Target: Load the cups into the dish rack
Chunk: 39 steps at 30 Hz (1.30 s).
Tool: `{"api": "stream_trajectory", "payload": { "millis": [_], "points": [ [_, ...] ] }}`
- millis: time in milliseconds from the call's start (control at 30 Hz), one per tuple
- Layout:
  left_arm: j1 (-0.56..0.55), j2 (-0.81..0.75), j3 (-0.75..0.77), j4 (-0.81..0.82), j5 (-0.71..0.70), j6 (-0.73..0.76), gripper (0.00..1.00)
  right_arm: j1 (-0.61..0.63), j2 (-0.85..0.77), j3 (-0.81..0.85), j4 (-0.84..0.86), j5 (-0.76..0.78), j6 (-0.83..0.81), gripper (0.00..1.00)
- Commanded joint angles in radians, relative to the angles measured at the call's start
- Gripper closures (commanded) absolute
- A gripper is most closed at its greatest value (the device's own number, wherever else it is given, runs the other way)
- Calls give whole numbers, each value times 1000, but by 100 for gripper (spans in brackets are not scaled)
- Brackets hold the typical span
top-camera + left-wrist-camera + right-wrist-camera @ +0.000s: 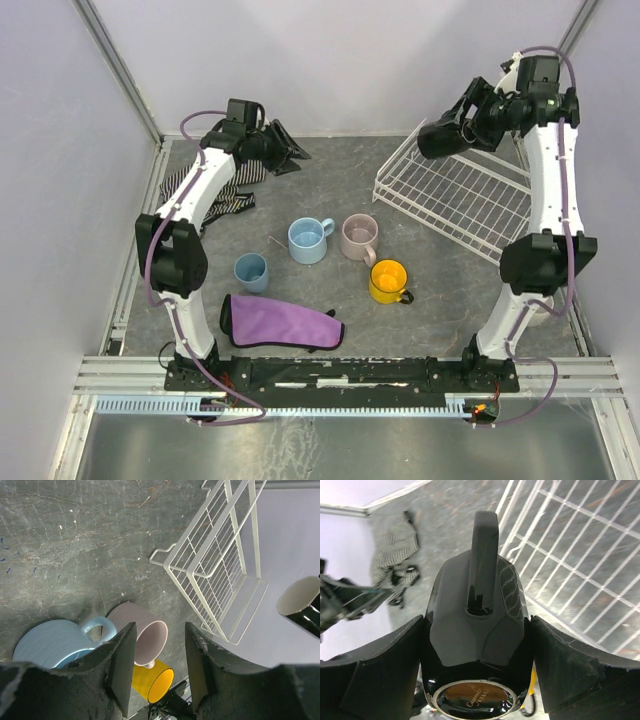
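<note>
A round stamp on the black cup's [436, 141] base carries script too small to read. The right gripper [476, 624] clamps this cup by its sides, above the rack's [470, 200] far left corner. The cup lies sideways, long axis along the fingers, mouth away from the wrist, handle toward the far wall. The rack sits at the table's [450, 300] far right corner. The left gripper [160, 627] hangs half-open and empty near the far left corner. Mid-table, mouths up, stand the blue mug [310, 240], pink mug [358, 237], yellow mug [388, 281] and handleless cup [251, 271].
</note>
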Motion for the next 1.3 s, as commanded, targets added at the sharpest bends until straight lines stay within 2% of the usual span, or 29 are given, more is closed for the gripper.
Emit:
{"api": "stream_trajectory", "payload": {
  "millis": [0, 100, 267, 533, 1033, 1267],
  "points": [
    [0, 11, 13, 9, 16, 54, 50, 39, 156, 328, -344, 212, -173, 99],
    [-1, 28, 25, 7, 18, 54, 50, 80, 219, 445, -424, 301, -205, 99],
    [-1, 49, 60, -14, 12, 64, 50, 112, 228, 378, -378, 385, -213, 99],
    [-1, 61, 57, -18, -4, 69, 50, 160, 290, 381, -324, 451, -224, 99],
    [1, 80, 75, -47, -24, 88, 50, 208, 454, 434, -293, 442, -213, 99],
    [1, 83, 76, -68, -39, 112, 50, 248, 493, 446, -272, 490, -209, 99]
  ]
}}
